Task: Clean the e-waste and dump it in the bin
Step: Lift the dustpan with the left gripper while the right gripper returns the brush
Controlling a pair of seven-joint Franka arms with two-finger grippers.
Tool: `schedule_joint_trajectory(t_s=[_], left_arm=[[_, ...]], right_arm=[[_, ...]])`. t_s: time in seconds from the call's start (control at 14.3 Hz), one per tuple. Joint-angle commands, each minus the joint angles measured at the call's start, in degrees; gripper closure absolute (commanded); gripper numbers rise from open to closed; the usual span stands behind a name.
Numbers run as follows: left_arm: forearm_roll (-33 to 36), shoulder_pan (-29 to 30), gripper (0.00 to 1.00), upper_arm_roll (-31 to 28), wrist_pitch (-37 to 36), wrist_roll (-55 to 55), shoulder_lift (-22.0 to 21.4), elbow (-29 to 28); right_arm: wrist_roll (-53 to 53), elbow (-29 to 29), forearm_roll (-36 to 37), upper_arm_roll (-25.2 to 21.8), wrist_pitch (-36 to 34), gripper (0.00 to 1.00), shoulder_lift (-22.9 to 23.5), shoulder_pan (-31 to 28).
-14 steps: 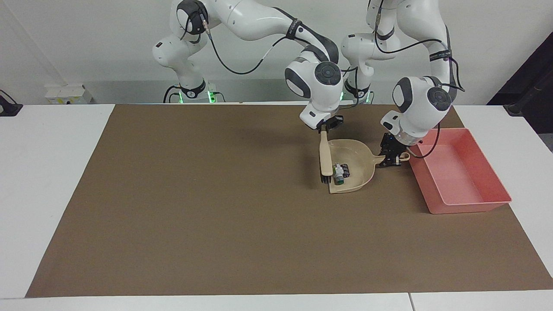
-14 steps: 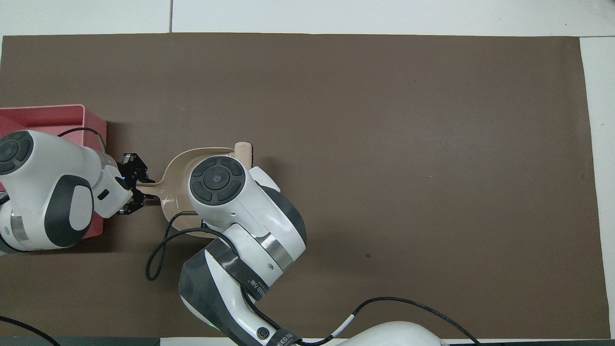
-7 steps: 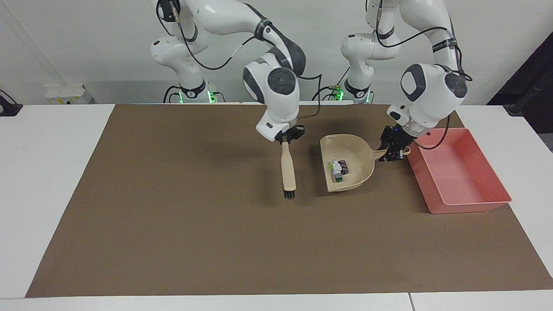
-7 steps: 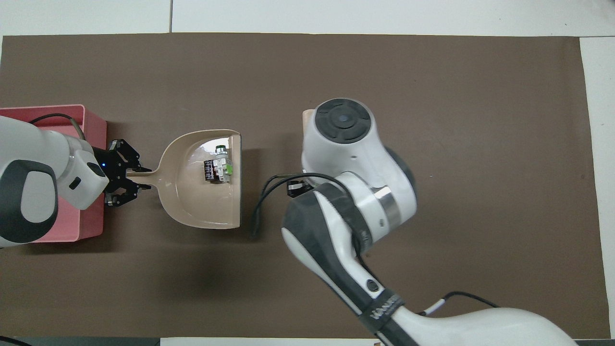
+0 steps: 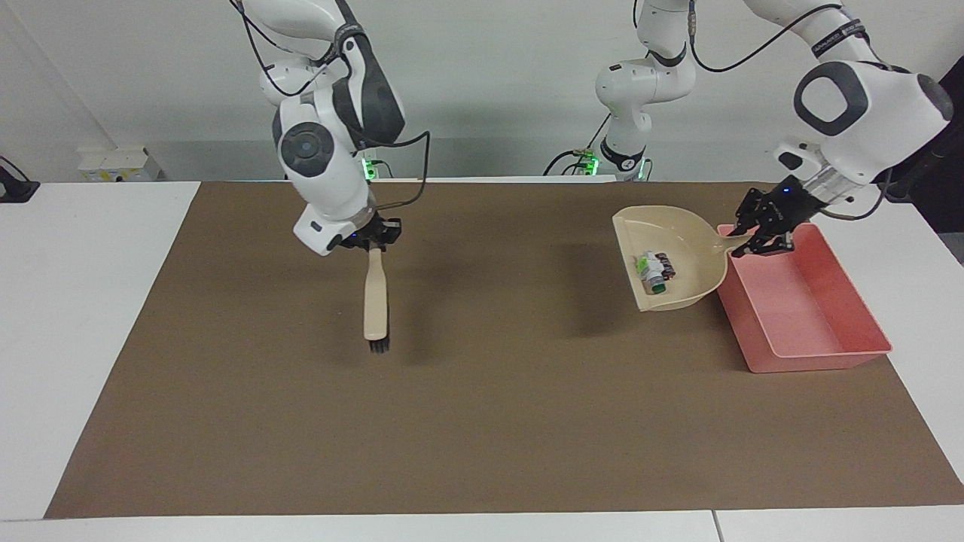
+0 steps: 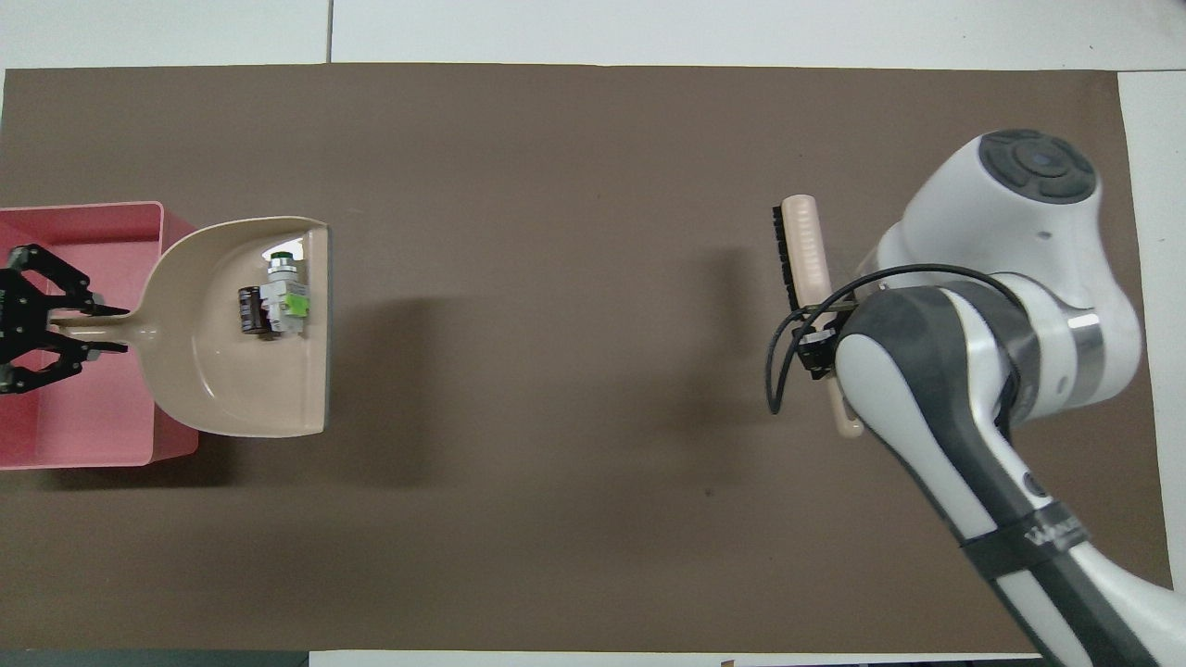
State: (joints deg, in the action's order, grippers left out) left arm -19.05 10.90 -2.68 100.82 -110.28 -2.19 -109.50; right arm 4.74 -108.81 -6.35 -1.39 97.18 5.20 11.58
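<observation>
Left gripper (image 5: 762,232): clamped on the handle of the beige dustpan (image 5: 670,260), which it holds raised with the handle over the bin (image 5: 809,342) and the pan's body just outside the rim. Right gripper (image 5: 373,235): clamped on the handle of a beige brush (image 5: 375,297), bristles hanging down over the brown mat (image 5: 482,421) toward the right arm's end of the table, well apart from the dustpan; this arm is moving away from the dustpan. E-waste (image 5: 654,271): a few tiny pieces, one white with green marks and one black block, lying together in the dustpan close to its open front lip; in the overhead view they sit at about 1 o'clock from the pan's middle (image 6: 275,306). Bin: shallow pink tray at the left arm's end of the table, at about 4 o'clock from the dustpan in the facing view; nothing can be seen in it. Step in hand, as judged: carrying the loaded pan to the bin. Handling note: the pieces lie near the open lip, so the pan wants keeping level or tipped slightly back until that lip is well over the tray, then tilting slowly lip-down so they slide in and do not bounce out. Markings: lettering on the arm band in the overhead view, too small to read; none readable on dustpan, brush or bin.
</observation>
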Motion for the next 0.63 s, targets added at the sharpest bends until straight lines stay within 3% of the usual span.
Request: schedule_joint_trajectory(t_s=[0.0, 0.28, 0.56], left_arm=[[-3.3, 7.4, 0.99, 0.4, -2.8, -5.5, 1.8, 3.2], [-0.7, 13.7, 1.0, 0.0, -2.6, -9.3, 4.3, 8.0], [9.4, 17.3, 1.0, -0.2, -2.3, -9.2, 6.7, 13.3]], right_arm=[[-7.4, -1.8, 1.3, 1.0, -2.4, 1.0, -1.2, -8.6], [-13.6, -6.0, 5.7, 1.0, -2.1, 1.0, -2.7, -18.1], [-10.9, -13.0, 8.4, 1.0, 6.9, 1.0, -4.7, -19.3]])
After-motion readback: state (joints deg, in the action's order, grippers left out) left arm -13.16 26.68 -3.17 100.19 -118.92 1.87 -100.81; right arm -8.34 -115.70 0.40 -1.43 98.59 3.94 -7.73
